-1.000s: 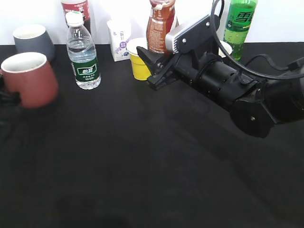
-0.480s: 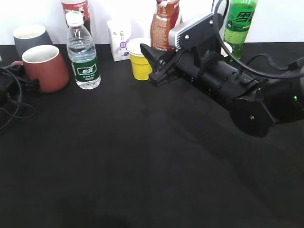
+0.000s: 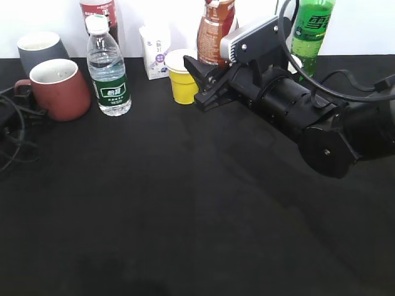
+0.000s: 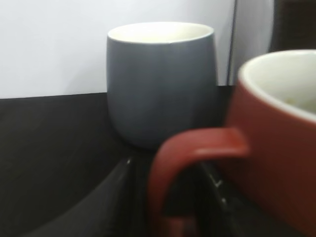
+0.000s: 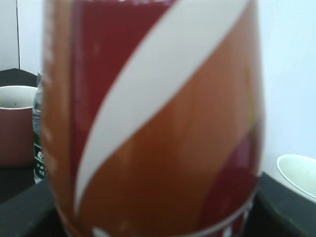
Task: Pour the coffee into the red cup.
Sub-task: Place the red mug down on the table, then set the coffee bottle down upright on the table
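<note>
The red cup (image 3: 62,92) stands on the black table at the far left, its handle pointing left. In the left wrist view its handle (image 4: 177,163) sits between the fingers of my left gripper (image 4: 170,197), one finger on each side, half open around it. In the exterior view that gripper is almost hidden at the left edge. The coffee bottle (image 3: 214,31) is at the back centre, held in my right gripper (image 3: 194,80). Its brown-orange label fills the right wrist view (image 5: 163,123), with the gripper's (image 5: 158,222) dark fingers at both bottom corners.
A grey cup (image 3: 40,49) stands just behind the red cup. A water bottle (image 3: 110,74), a white carton (image 3: 154,52), a yellow cup (image 3: 181,80), a green soda bottle (image 3: 311,31) and a white cup (image 5: 298,173) line the back. Cables (image 3: 15,132) lie at the left edge.
The red cup moved right and back, from the left edge to a spot next to the water bottle. The right gripper held the coffee bottle almost still.
</note>
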